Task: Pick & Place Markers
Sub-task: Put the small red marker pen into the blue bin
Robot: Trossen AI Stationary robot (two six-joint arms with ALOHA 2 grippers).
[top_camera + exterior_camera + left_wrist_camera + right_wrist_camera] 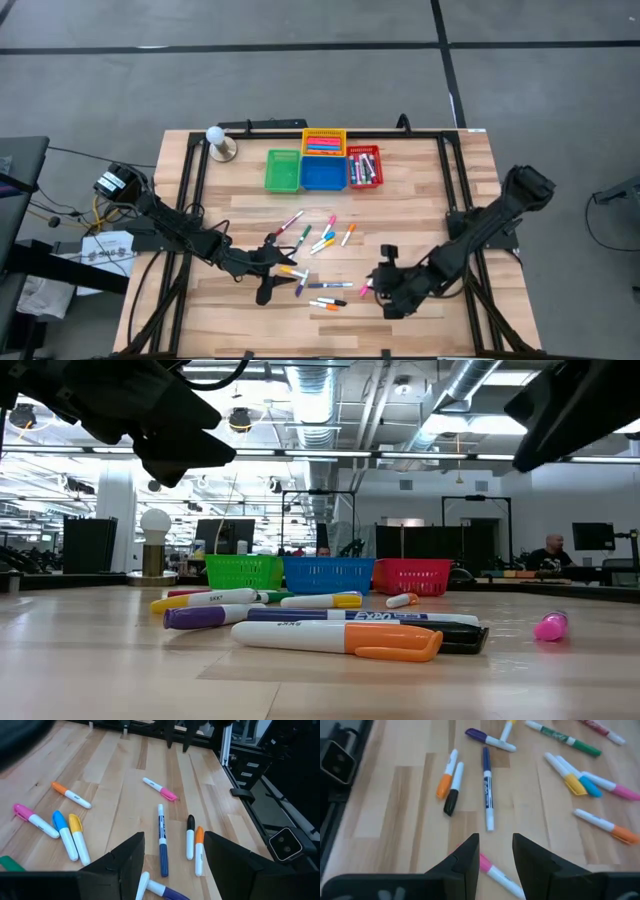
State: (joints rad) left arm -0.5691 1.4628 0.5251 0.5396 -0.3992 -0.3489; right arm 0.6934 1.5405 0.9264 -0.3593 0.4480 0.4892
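Hovering low, right gripper (496,851) is spreading fingers, grasping nothing, over pink-capped marker (492,870) at lower centre of right wrist view. Best approach: centring barrel between fingers, dropping straight before closing. Left gripper (172,857) is waiting released above scattered markers (318,240), mid-frame in high view.

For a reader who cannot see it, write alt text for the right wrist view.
The right gripper hangs open over a wooden table, its two dark fingers straddling a pink-capped marker. Beyond it lie a long blue marker, an orange-capped and a black-capped marker side by side, a purple-capped one, and more scattered to one side.
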